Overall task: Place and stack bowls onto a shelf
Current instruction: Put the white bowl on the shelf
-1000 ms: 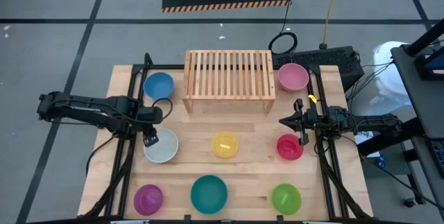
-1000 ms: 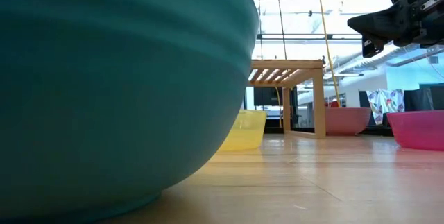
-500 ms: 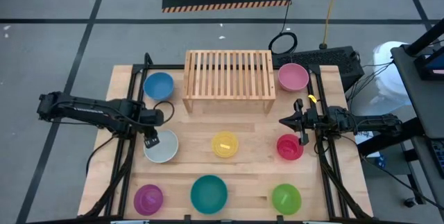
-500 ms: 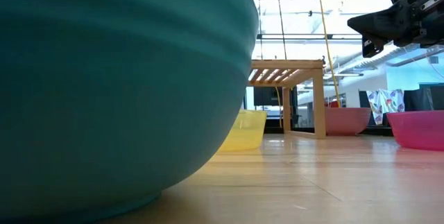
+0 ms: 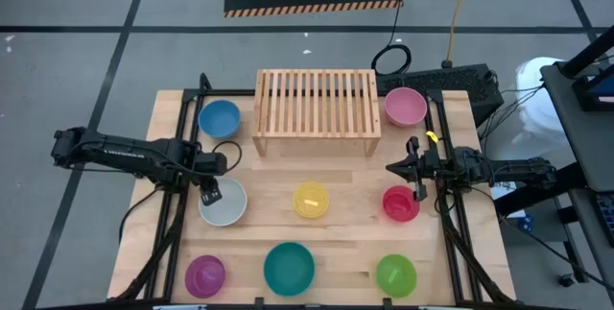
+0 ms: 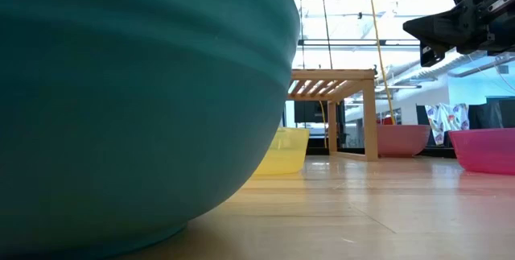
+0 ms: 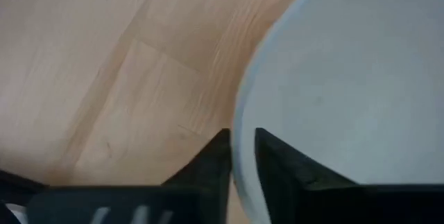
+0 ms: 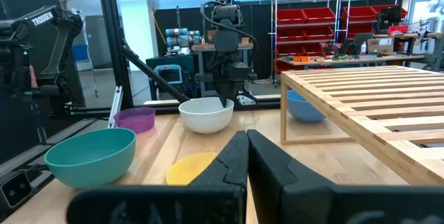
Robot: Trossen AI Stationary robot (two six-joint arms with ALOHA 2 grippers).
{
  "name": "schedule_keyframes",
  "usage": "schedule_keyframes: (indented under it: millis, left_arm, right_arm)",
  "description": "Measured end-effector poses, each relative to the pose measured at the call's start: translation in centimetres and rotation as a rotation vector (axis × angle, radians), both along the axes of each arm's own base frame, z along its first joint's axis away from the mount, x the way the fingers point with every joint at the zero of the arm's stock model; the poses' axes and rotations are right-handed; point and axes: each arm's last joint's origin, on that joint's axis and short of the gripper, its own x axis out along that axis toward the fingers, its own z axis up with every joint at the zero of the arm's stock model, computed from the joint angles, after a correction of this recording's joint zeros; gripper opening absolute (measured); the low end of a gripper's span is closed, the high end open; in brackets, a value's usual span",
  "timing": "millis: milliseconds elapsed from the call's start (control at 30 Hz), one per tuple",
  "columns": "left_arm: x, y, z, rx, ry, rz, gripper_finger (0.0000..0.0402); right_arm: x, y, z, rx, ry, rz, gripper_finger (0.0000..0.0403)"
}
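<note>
Filling most of the low view, the teal bowl (image 6: 137,99) hides the whole left side of the table (image 5: 336,238), left arm included. The shelf (image 5: 316,107) stands empty at the table's far edge, between the blue bowl (image 5: 219,117) and pink bowl (image 5: 405,106); the low view shows only its right leg and slat ends. The left gripper (image 5: 211,192) is down at the white bowl (image 5: 223,202), fingers narrow and straddling its rim (image 7: 241,137); most of that bowl is cut off in the left wrist view. The right gripper (image 5: 393,168) is held level above the table, beyond the red bowl (image 5: 400,202), fingers pressed together, holding nothing. The yellow bowl (image 5: 311,199) sits mid-table, purple bowl (image 5: 205,274) and green bowl (image 5: 395,274) at the near corners.
</note>
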Motion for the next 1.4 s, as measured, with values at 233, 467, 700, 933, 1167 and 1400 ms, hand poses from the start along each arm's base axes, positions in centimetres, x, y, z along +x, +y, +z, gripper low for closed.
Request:
schedule_keyframes:
  millis: [233, 467, 700, 933, 1167, 1400]
  left_arm:
    - [0.0, 0.0, 0.0, -0.016, 0.008, 0.064, 0.0011]
    - [0.5, 0.0, 0.6, -0.034, -0.032, 0.141, 0.0008]
    - [1.8, 0.0, 4.1, -0.059, -0.16, 0.201, 0.0008]
    - [1.5, 0.5, 8.7, 0.003, -0.139, 0.313, 0.0008]
    - [2.4, 1.6, 13.3, 0.097, -0.075, 0.28, 0.0008]
    - [5.0, 4.1, 17.7, 0.179, -0.161, 0.257, 0.0008]
  right_arm:
    - [0.0, 0.0, 0.0, 0.0, 0.0, 0.0, 0.0]
    - [0.0, 0.0, 0.0, 0.0, 0.0, 0.0, 0.0]
    - [0.0, 0.0, 0.0, 0.0, 0.0, 0.0, 0.0]
    - [0.0, 0.0, 0.0, 0.0, 0.0, -0.001, 0.0]
    - [0.0, 0.0, 0.1, 0.024, -0.009, 0.002, 0.0]
    - [-0.2, 0.0, 1.0, 0.181, -0.105, 0.025, 0.0]
